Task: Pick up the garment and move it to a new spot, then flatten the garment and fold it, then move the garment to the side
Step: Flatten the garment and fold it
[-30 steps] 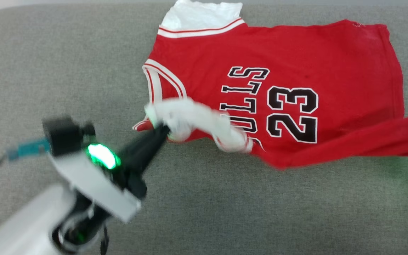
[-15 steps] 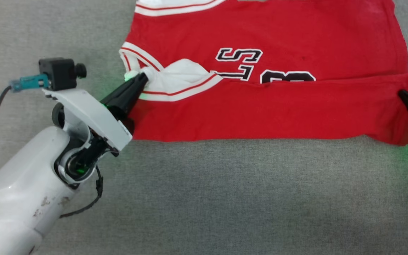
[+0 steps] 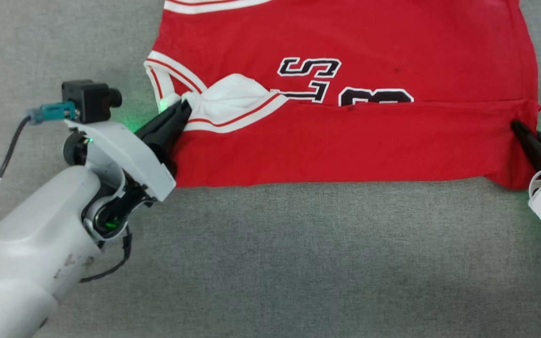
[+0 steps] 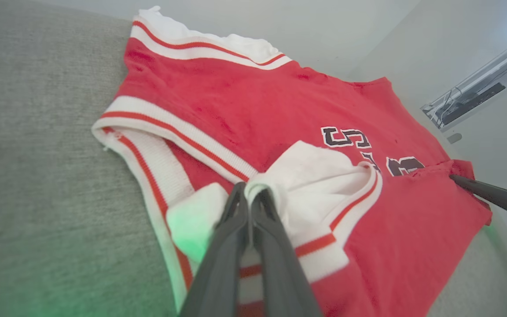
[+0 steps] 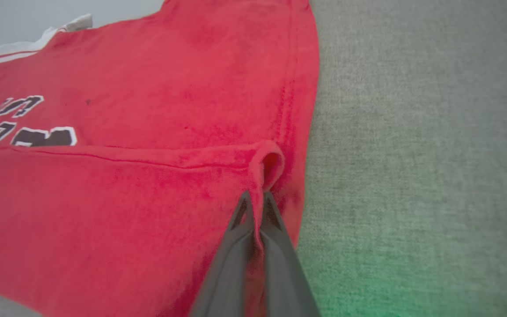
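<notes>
Red garment (image 3: pixel 345 42) lies spread on the grey surface (image 3: pixel 298 263), its near edge folded over the lettering (image 3: pixel 310 68). At the fold's left end the left hand (image 3: pixel 182 110) is pinched tight on the white sleeve (image 3: pixel 233 96); at the right end the right hand (image 3: pixel 517 127) is pinched on red cloth. Risks, by my reckoning: the sleeve is bunched at the fingers, so release may leave a lump; an uneven release could pull the fold crooked; cloth may cling to a finger.

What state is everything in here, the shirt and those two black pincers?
red T-shirt: lying on the grey fabric surface, near edge folded up over the lettering.
left gripper: shut on the white sleeve.
right gripper: shut on the T-shirt's folded corner.
</notes>
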You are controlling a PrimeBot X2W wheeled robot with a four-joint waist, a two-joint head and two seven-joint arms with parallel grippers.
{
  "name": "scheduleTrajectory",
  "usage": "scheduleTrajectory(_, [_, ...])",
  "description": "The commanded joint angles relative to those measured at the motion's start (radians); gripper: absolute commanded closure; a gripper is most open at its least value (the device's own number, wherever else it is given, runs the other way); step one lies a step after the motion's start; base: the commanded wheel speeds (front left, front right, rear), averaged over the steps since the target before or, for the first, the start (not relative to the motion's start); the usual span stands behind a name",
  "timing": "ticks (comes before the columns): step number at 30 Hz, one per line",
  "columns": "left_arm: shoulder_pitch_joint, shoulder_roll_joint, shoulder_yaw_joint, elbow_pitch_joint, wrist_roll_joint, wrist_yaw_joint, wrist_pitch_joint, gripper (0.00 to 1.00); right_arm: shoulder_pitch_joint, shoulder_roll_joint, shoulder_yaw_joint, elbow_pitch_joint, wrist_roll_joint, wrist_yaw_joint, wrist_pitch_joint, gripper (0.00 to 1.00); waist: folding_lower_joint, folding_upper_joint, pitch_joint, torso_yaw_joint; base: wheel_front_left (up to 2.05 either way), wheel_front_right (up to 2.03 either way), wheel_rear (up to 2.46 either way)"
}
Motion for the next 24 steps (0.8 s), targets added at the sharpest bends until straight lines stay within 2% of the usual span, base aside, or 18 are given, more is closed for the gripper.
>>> scheduleTrajectory(1, [0.001,0.016,-0.019,0.012,0.008,0.003,-0.008,0.0,0.009,-0.008,0.013,0.013,-0.013,-0.002,-0.01,0.04,0.0,0.0,-0.026,0.004,0.0,0.0,0.0])
scheduleTrajectory(2, [-0.007,0.023,-0.029,0.006,0.014,0.003,-0.012,0.0,0.013,-0.013,0.013,0.014,-0.014,-0.002,-0.021,0.0,0.0,0.0,-0.039,0.007,0.0,0.0,0.0])
scheduleTrajectory(6, [-0.035,0.071,-0.073,-0.014,0.035,0.003,0.0,0.0,0.037,-0.029,-0.003,0.004,-0.006,-0.002,-0.051,0.0,0.0,0.0,-0.099,0.022,0.0,0.0,0.0])
scheduleTrajectory(9, [-0.069,0.11,-0.107,-0.026,0.041,0.003,0.071,0.0,0.063,-0.039,-0.022,-0.009,0.001,-0.002,-0.058,0.0,0.0,0.0,-0.139,0.036,0.0,0.0,0.0])
scheduleTrajectory(12, [-0.111,0.138,-0.138,-0.05,0.044,0.007,0.188,0.0,0.084,-0.04,-0.038,-0.029,0.001,-0.002,-0.053,0.0,0.0,0.0,-0.163,0.046,0.0,0.0,0.0])
scheduleTrajectory(19, [-0.169,0.164,-0.222,-0.166,-0.045,0.081,0.577,0.0,0.107,-0.017,-0.048,-0.079,-0.017,-0.002,-0.025,0.0,0.0,0.0,-0.164,0.04,0.0,0.0,0.0])
scheduleTrajectory(24, [-0.181,0.181,-0.238,-0.184,-0.118,0.139,0.742,0.0,0.096,-0.003,-0.033,-0.111,-0.022,-0.002,-0.004,0.0,0.0,0.0,-0.125,0.003,0.0,0.0,0.0])
